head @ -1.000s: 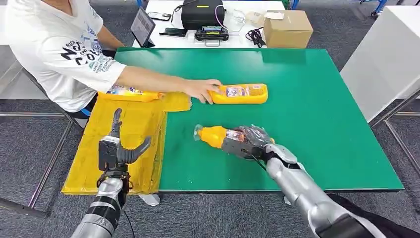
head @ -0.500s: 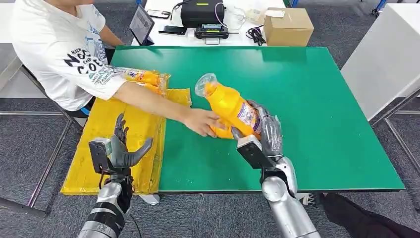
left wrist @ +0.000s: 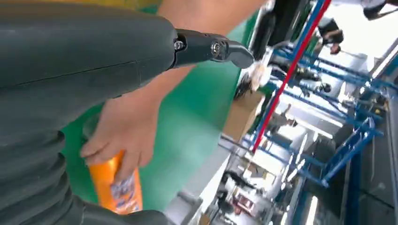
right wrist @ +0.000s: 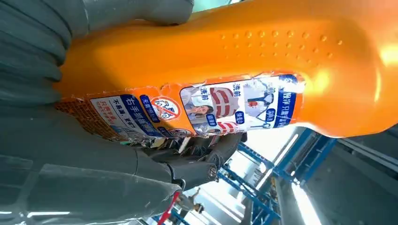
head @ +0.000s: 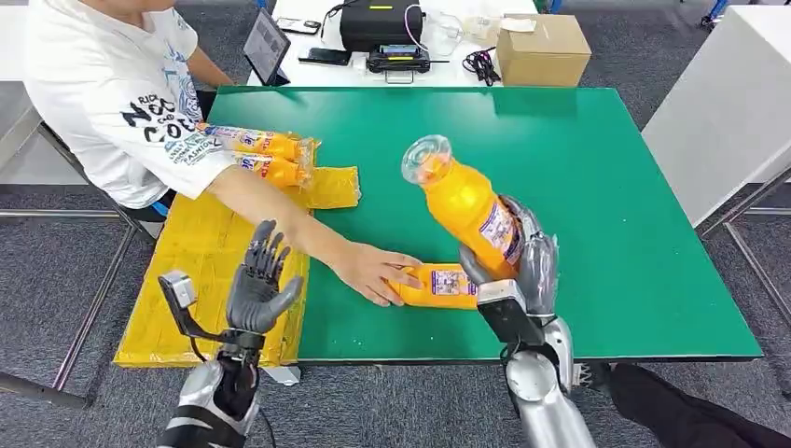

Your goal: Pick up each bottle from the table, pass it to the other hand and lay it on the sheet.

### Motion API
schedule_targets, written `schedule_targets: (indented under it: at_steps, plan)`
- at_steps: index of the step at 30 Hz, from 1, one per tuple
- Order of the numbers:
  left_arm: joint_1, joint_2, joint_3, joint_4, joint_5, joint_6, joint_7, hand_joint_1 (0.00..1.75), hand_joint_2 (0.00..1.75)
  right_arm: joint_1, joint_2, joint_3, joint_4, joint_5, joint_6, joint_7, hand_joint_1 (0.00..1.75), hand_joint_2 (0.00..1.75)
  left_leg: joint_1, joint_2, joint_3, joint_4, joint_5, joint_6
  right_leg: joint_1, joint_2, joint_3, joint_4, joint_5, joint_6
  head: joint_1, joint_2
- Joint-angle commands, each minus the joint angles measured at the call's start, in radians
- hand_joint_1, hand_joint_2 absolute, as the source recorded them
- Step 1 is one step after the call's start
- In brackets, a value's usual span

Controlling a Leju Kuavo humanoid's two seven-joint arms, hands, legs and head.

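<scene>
My right hand (head: 519,271) grips an orange bottle (head: 464,201) by its lower body and holds it tilted above the green table (head: 597,177), clear cap end up and leaning left; the right wrist view shows the bottle's label (right wrist: 225,105) close up. My left hand (head: 259,285) is raised over the yellow sheet (head: 201,252) with fingers spread and nothing in it. A second orange bottle (head: 438,285) lies on the table near its front edge, with a person's hand (head: 373,273) on it. Two more bottles (head: 266,154) lie at the sheet's far end.
A person in a white shirt (head: 107,93) sits at the left, one arm reaching across the sheet and table. Behind the table stand a cardboard box (head: 541,51), a black device (head: 378,26) and a tablet (head: 268,47). A white cabinet (head: 737,103) stands at right.
My right hand has lifted the bottle higher and more upright. The person has set another bottle near the table's front edge. My left hand has shifted over the sheet, its fingers still spread.
</scene>
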Motion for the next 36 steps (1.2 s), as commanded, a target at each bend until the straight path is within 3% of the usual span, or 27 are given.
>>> schedule_targets:
  at_steps: [1,6,14,16,36]
  plan:
    - [0.04,0.062,-0.116,-0.064,0.069,-0.129,0.023,0.0,1.75,0.01,0.03,-0.018,0.053,-0.011,0.059,-0.009,1.75,1.75,0.001,0.001,0.003,0.0,-0.001,-0.002,0.001,0.001,0.003,0.0,-0.001,-0.002,0.0,0.0]
    - [0.088,0.086,-0.234,-0.135,0.088,-0.234,0.024,0.0,1.75,0.026,0.091,0.033,0.184,-0.032,0.095,-0.068,1.75,1.75,0.001,0.002,0.004,-0.001,-0.001,-0.001,0.001,0.002,0.003,-0.001,-0.001,-0.002,0.0,0.0]
    - [0.081,0.085,-0.285,-0.13,0.033,-0.226,0.009,0.0,1.75,0.008,0.122,0.077,0.25,-0.042,0.119,-0.073,1.75,1.75,0.002,0.003,0.005,-0.001,-0.002,-0.002,0.002,0.002,0.004,-0.001,-0.001,-0.003,0.0,0.0]
    - [0.08,0.083,-0.301,-0.123,-0.044,-0.166,-0.015,0.0,1.75,-0.001,0.131,0.106,0.271,-0.041,0.121,-0.07,1.75,1.75,0.002,0.004,0.005,-0.001,-0.002,-0.002,0.002,0.003,0.004,-0.001,-0.001,-0.003,0.0,0.0]
    - [0.054,0.045,-0.265,-0.034,-0.118,-0.091,-0.017,0.0,1.75,-0.057,0.176,0.289,0.481,-0.001,0.156,-0.054,1.75,1.75,0.001,0.002,0.003,-0.001,-0.001,-0.002,0.001,0.002,0.003,-0.001,0.0,-0.002,0.0,0.0]
